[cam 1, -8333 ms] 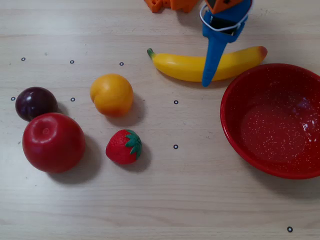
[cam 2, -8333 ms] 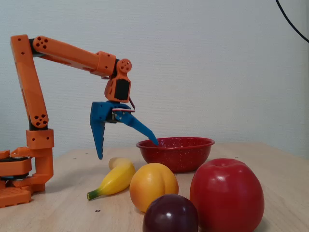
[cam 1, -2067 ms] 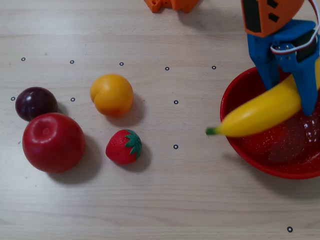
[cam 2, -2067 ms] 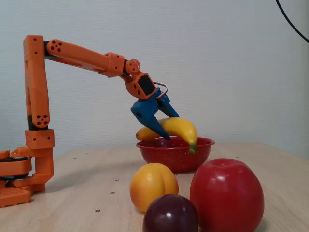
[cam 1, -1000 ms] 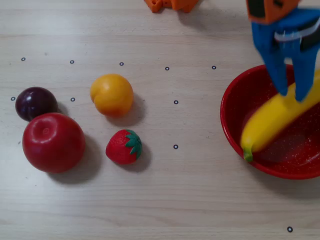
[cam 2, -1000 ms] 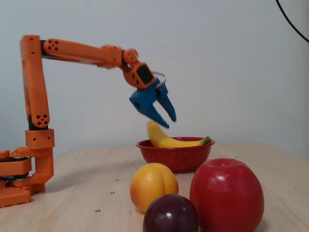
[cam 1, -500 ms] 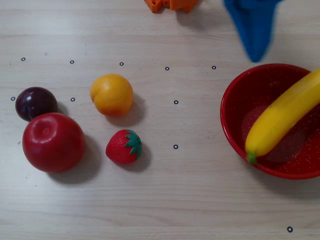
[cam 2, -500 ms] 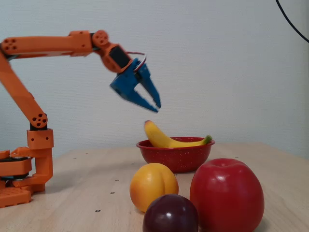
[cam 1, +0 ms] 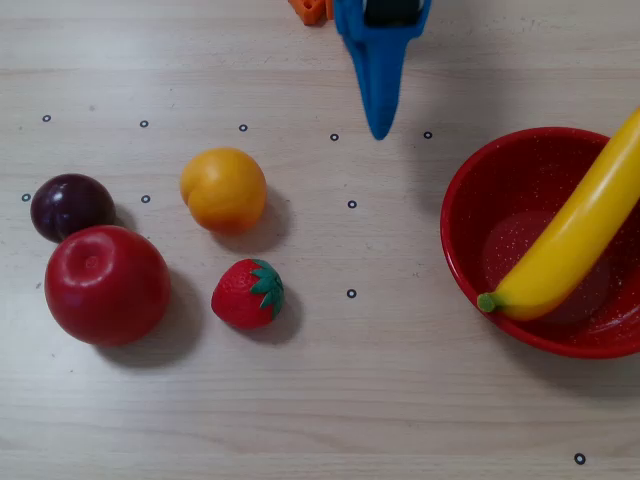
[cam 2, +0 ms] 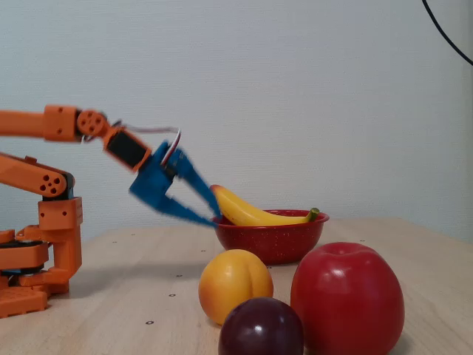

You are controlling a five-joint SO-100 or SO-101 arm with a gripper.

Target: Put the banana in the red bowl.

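Observation:
The yellow banana lies slanted in the red bowl at the right of the overhead view, its green stem by the near rim and its other end over the far rim. In the fixed view the banana rests in the red bowl with one end sticking up. My blue gripper points down from the top edge, left of the bowl and apart from it. In the fixed view my gripper is blurred, its fingertips close together near the bowl's left rim, holding nothing.
To the left lie an orange-yellow round fruit, a strawberry, a big red apple and a dark plum. The orange arm base stands at the left of the fixed view.

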